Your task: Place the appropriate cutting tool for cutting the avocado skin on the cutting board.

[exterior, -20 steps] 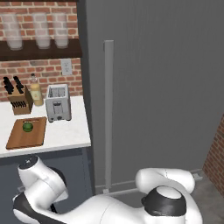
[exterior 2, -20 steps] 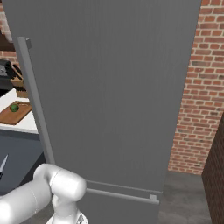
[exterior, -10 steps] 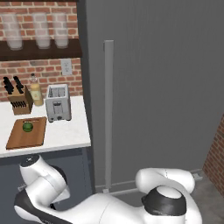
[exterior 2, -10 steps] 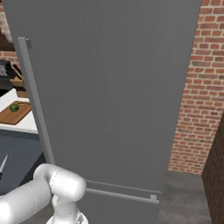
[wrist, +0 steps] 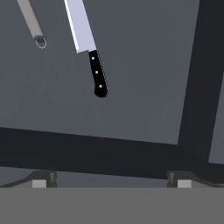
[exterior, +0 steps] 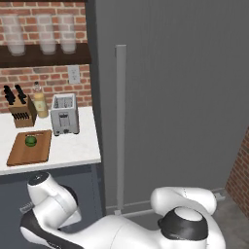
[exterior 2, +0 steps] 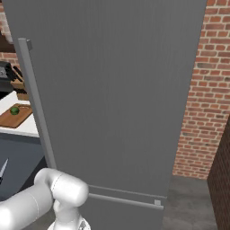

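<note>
The cutting tool [wrist: 89, 48], a knife with a silver blade and a black riveted handle, lies on a dark grey surface in the hand view, handle toward the camera. My gripper [wrist: 111, 180] is open, its fingertips [wrist: 43, 179] wide apart at the bottom, well short of the knife and with nothing between them. A silver blade tip [exterior 2: 2, 170] pokes in at the left edge of the right base view. The cutting board [exterior: 22, 155] [exterior 2: 12, 119] lies on the white counter with the avocado [exterior: 30, 140] [exterior 2: 15, 110] on it.
A silver rod-like handle [wrist: 33, 26] lies left of the knife, and a dark rim [wrist: 87, 148] crosses the hand view below it. Toaster [exterior: 64, 115], knife block [exterior: 20, 108] and bottle [exterior: 40, 101] stand behind the board. A tall grey fridge [exterior: 170, 97] fills the right.
</note>
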Motion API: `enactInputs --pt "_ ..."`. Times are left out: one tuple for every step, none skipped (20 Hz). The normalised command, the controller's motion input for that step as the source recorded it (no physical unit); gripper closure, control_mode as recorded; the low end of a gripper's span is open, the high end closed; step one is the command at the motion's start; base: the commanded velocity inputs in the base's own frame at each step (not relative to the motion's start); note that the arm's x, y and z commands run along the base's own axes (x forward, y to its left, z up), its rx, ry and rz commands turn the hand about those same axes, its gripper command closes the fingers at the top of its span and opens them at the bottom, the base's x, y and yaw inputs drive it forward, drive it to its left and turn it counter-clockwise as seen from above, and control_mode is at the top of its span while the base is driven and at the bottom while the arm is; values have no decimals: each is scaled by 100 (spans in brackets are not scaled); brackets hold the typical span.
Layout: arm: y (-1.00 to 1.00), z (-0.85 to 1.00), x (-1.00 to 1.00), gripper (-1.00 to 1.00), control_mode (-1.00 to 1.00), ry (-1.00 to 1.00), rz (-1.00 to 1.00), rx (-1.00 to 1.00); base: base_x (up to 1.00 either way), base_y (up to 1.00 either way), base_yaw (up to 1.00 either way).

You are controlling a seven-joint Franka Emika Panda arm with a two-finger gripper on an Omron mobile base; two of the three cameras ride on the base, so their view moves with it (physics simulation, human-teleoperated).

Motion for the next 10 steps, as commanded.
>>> enactInputs --pt "0 -16 4 -100 -100 7 0 0 0 0 0" --pt "0 -16 2 -100 -100 6 0 0 0 0 0" --pt "0 -16 1 -100 -100 6 0 0 0 0 0" --pt "0 -17 1 -100 -100 5 0 0 0 0 0" --pt "0 -16 0 -100 -100 5 0 0 0 0 0" --pt "1 -14 0 -100 -100 5 0 0 0 0 0" --pt "3 -15 0 -100 -100 4 0 0 0 0 0" --pt "4 -14 0 -100 -100 4 0 0 0 0 0" --pt "6 -14 0 -100 -100 4 0 0 0 0 0" --pt "9 -14 0 -100 -100 4 0 0 0 0 0"
